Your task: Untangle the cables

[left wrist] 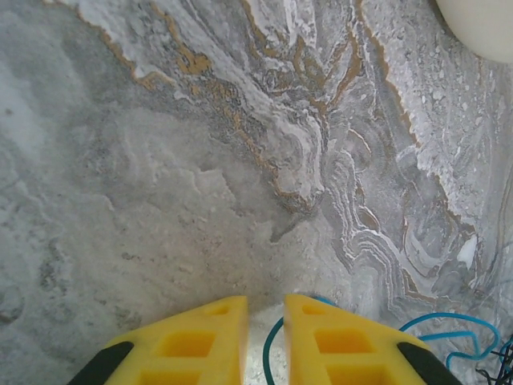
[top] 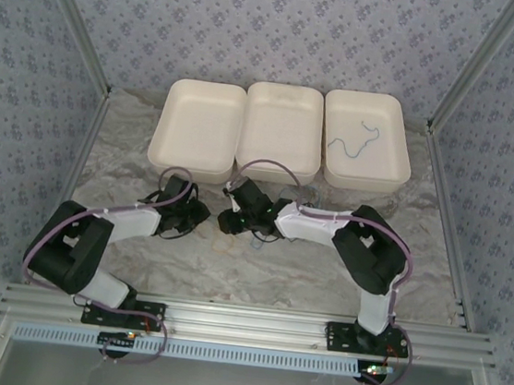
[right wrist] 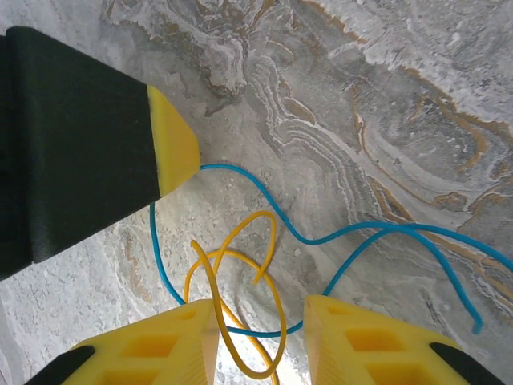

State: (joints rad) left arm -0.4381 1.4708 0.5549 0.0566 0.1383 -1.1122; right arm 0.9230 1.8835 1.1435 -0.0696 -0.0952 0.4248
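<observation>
A thin blue cable point(right wrist: 377, 227) snakes across the marble table, crossing a short orange cable point(right wrist: 261, 212) that is curled into loops. My right gripper point(right wrist: 260, 309) is open, and both cables lie between its yellow fingers. The yellow tip of the left gripper's finger point(right wrist: 172, 136) sits at the blue cable's far bend. My left gripper point(left wrist: 266, 303) has its jaws close together with a narrow gap, and the blue cable point(left wrist: 272, 345) runs loose through it. From above, the left gripper point(top: 201, 212) and the right gripper point(top: 228, 219) face each other at mid-table.
Three white trays stand along the back: left point(top: 197, 128), middle point(top: 283, 130) and right point(top: 391, 115), the right one holding a loose blue cable point(top: 360, 141). More blue cable point(left wrist: 449, 318) and black strands point(left wrist: 501, 361) lie to the right of the left gripper.
</observation>
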